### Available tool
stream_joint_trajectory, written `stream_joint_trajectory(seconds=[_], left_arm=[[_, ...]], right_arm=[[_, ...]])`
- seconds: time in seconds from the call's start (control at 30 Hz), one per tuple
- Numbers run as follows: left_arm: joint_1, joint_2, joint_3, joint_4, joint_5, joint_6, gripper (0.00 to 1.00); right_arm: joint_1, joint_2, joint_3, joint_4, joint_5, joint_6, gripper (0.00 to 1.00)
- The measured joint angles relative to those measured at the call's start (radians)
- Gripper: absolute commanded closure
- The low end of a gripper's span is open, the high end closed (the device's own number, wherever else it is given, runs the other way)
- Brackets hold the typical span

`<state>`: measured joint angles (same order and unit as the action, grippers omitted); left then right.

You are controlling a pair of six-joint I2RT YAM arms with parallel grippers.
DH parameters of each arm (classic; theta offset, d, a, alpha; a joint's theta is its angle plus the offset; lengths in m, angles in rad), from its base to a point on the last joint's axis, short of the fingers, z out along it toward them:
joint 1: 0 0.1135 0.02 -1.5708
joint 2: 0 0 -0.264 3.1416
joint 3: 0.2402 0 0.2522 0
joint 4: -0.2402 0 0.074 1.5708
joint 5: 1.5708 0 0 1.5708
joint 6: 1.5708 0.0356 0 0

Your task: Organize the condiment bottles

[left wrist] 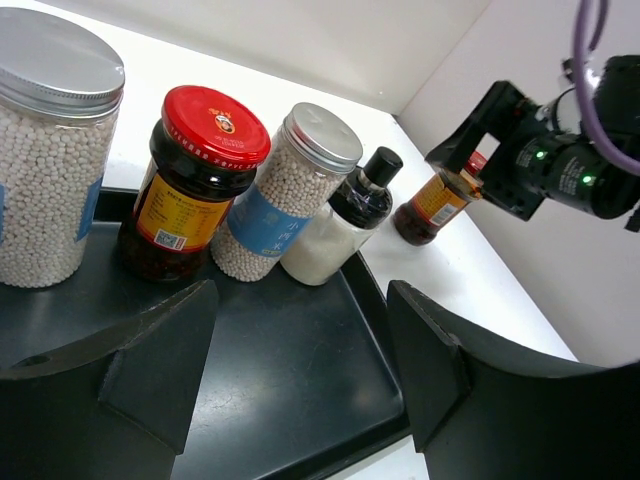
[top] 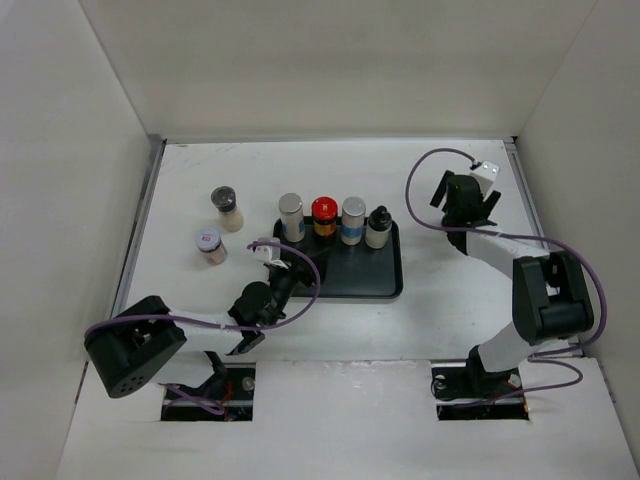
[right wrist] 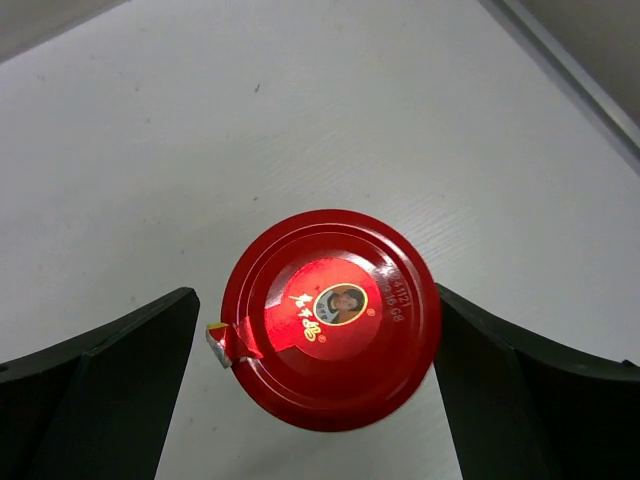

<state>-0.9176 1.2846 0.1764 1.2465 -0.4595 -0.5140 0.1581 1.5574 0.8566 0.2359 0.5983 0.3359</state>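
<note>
Your right gripper (right wrist: 316,310) holds its black jaws wide apart on either side of a round, glossy red-lidded jar (right wrist: 330,320) that stands upright on the matt white table (top: 450,270), well right of the tray, with nothing clamped. Your left gripper (left wrist: 300,290) hangs low over the flat black tray (top: 340,280), jaws apart and empty. It faces the row at the tray's far edge: a bead-filled jar (left wrist: 50,170) with a ribbed silver lid, a dark red-capped jar (left wrist: 195,190), a blue-labelled bead jar (left wrist: 290,190) and a black-topped bottle (left wrist: 345,215) of white powder. A grey-capped jar (top: 225,205) and a white-capped jar (top: 209,243) stand on the table left of the tray.
</note>
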Motion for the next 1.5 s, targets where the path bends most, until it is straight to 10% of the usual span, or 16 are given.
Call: stream_joint_trajectory(seconds=[0.4, 1.0, 1.5], left_arm=[[0.001, 0.006, 0.000, 0.000, 0.000, -0.003, 0.33], [-0.001, 0.007, 0.000, 0.000, 0.000, -0.007, 0.33], [0.058, -0.040, 0.039, -0.140, -0.031, -0.020, 0.33]], right_arm=[[-0.020, 0.044, -0.027, 0.072, -0.013, 0.003, 0.40], [0.458, -0.541, -0.268, -0.082, 0.121, 0.001, 0.39], [0.698, -0.385, -0.284, -0.101, 0.107, 0.061, 0.38]])
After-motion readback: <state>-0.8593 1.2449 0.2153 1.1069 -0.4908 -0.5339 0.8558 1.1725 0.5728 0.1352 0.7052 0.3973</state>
